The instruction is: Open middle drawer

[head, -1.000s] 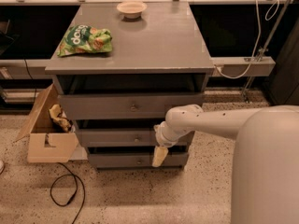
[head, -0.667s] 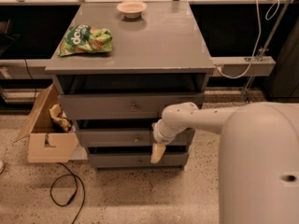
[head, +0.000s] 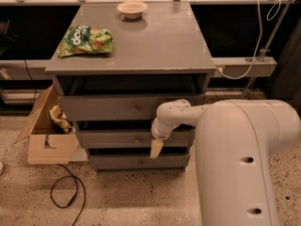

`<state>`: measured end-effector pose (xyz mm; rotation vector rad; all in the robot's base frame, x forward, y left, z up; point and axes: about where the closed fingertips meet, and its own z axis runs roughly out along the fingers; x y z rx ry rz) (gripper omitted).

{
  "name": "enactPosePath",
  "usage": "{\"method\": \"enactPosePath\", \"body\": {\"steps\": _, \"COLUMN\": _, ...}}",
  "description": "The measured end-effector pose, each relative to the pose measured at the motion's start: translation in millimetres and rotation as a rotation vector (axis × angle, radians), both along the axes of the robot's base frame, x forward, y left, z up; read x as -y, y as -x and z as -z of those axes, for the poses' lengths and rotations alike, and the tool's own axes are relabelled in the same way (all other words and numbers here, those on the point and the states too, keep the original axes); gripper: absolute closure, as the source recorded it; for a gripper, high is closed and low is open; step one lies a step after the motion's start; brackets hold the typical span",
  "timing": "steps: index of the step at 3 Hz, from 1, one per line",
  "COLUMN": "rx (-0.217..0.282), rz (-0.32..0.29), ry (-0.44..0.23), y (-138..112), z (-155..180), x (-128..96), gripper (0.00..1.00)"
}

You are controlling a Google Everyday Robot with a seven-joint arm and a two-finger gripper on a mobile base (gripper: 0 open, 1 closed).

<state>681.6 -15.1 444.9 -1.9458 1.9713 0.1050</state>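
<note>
The grey cabinet (head: 141, 46) has three drawers stacked in its front. The middle drawer (head: 108, 139) is the centre one, with a small round metal knob (head: 138, 139), and its front sits about level with the other two. My gripper (head: 155, 149) hangs pointing down in front of this drawer, just right of the knob and apart from it. Its pale tip reaches down to the gap above the bottom drawer (head: 117, 162). My white arm (head: 235, 145) fills the lower right of the view.
A green snack bag (head: 85, 40) and a pale bowl (head: 132, 8) lie on the cabinet top. An open cardboard box (head: 47, 135) stands on the floor left of the drawers. A black cable (head: 66, 192) loops on the speckled floor. A white cord (head: 235, 72) hangs at the right.
My gripper has shifted slightly left and down, closer to the middle drawer's knob. My arm's bulk now fills more of the right side. The drawers have not moved.
</note>
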Motion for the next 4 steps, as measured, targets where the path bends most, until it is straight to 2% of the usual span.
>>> {"method": "enactPosePath", "body": {"steps": 1, "rx": 0.005, "rz": 0.047, "ry": -0.005, "y": -9.5, "z": 15.9, "x": 2.6, "gripper": 0.00}}
{"method": "enactPosePath", "body": {"steps": 2, "rx": 0.033, "rz": 0.121, "ry": -0.017, "y": -14.2, "z": 25.8, "x": 8.0, "gripper": 0.00}}
{"method": "enactPosePath", "body": {"steps": 3, "rx": 0.025, "rz": 0.169, "ry": -0.074, "y": -20.0, "z": 39.3, "x": 7.8, "gripper": 0.00}}
{"method": "enactPosePath", "body": {"steps": 4, "rx": 0.025, "rz": 0.169, "ry": -0.074, "y": -20.0, "z": 39.3, "x": 7.8, "gripper": 0.00}}
